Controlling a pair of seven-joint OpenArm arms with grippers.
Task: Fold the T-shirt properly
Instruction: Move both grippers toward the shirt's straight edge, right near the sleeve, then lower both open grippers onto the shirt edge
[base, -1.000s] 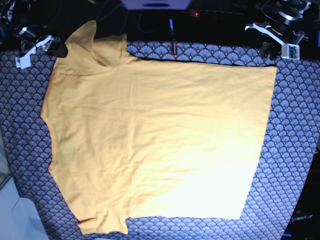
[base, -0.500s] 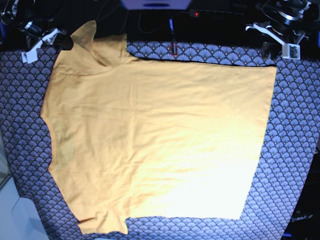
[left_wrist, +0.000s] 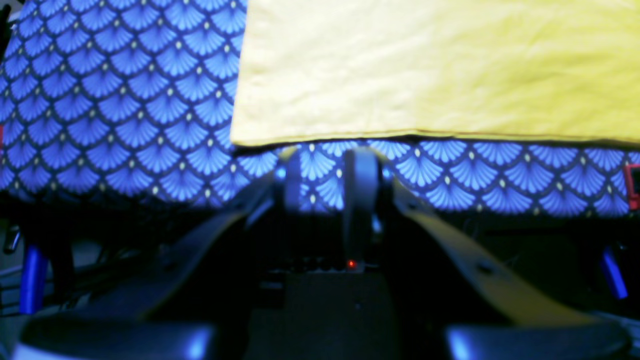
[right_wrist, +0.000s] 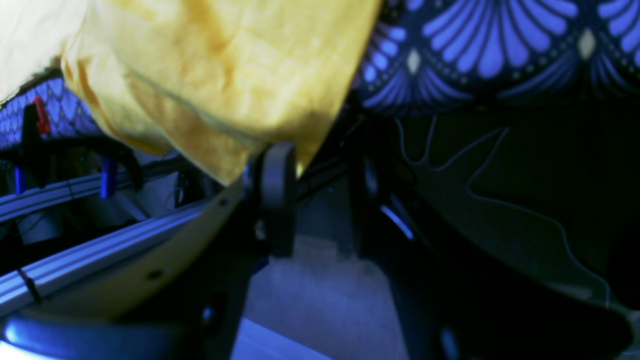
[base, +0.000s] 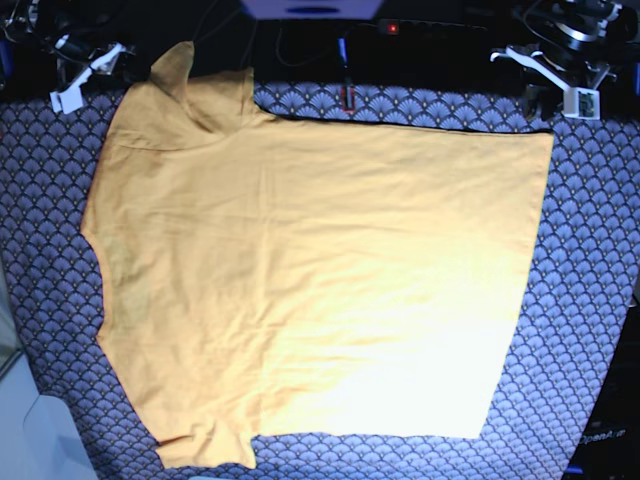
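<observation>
The T-shirt (base: 310, 280) lies flat, its long axis left-right across the frame, sleeve at upper left just beside the right gripper (base: 85, 75), whose fingers stand apart; the left gripper (base: 560, 85), fingers slightly apart and empty, waits by the upper-right hem corner.
</observation>
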